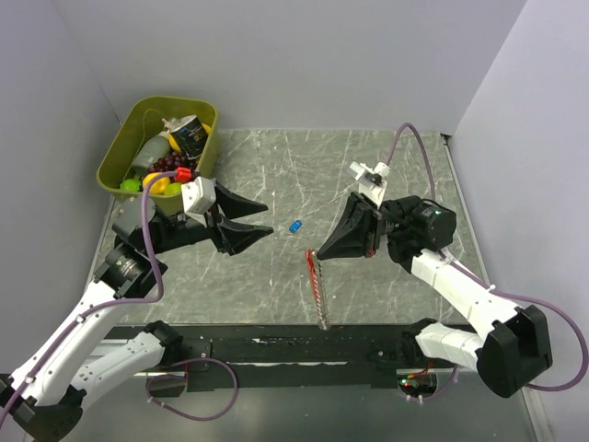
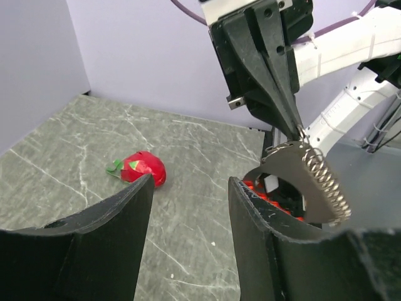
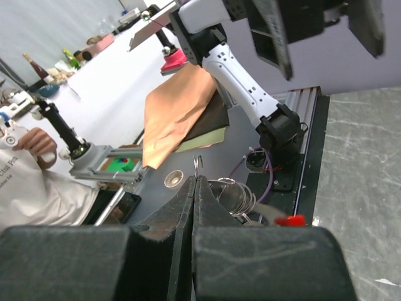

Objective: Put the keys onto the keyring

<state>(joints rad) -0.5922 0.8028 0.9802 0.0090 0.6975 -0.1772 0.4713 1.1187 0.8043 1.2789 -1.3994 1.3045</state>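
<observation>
While the right hand, pressed together, pinches the keyring dangling just below frame centre, the spread, empty left hand faces the blue key lying mid-frame on the surface, which it likely must grasp next.

Left claw matt blk plastic, keyring w/ shiny metal coil, table matt marble-look

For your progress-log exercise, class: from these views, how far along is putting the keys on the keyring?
Done: nothing; the tiny blue-headed metal key lies loose on the grey marbled table. In hand: the right gripper is shut on the red clip keyring with silvery chain; the left gripper is open and empty. Left: pick up the key and thread it on.
</observation>
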